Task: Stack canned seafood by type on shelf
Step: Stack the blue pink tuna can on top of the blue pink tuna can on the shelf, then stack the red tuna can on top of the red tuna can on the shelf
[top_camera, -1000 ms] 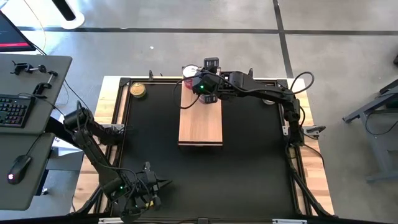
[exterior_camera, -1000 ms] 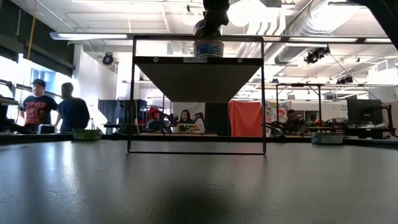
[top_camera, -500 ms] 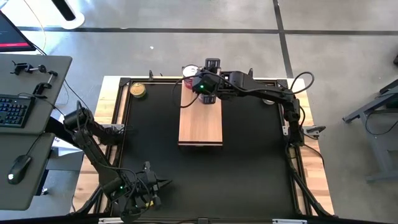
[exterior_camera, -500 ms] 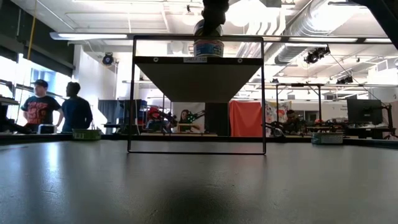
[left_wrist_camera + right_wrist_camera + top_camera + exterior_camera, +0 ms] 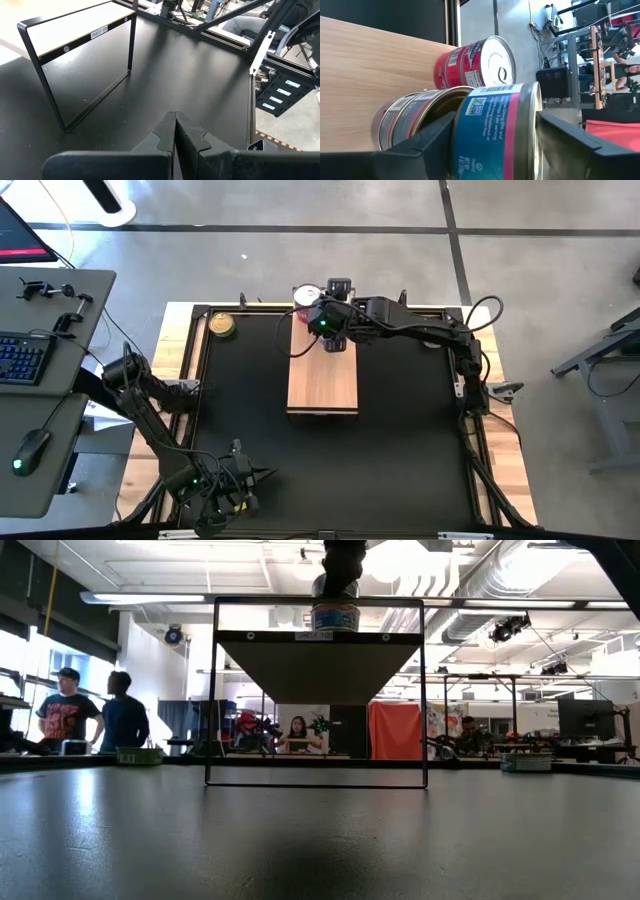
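The right claw stands at the shelf's far end, its fingers closed on a blue-labelled tin with no gaps either side. Rigid, smooth-walled, probably slippery: grip across the sides. The left claw rests pinched together near the worktop's near-left corner.

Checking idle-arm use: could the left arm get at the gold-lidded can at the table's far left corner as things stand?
Probably yes. The left gripper waits shut at the near edge; the gold-lidded can stands alone, with only bare black mat between them.
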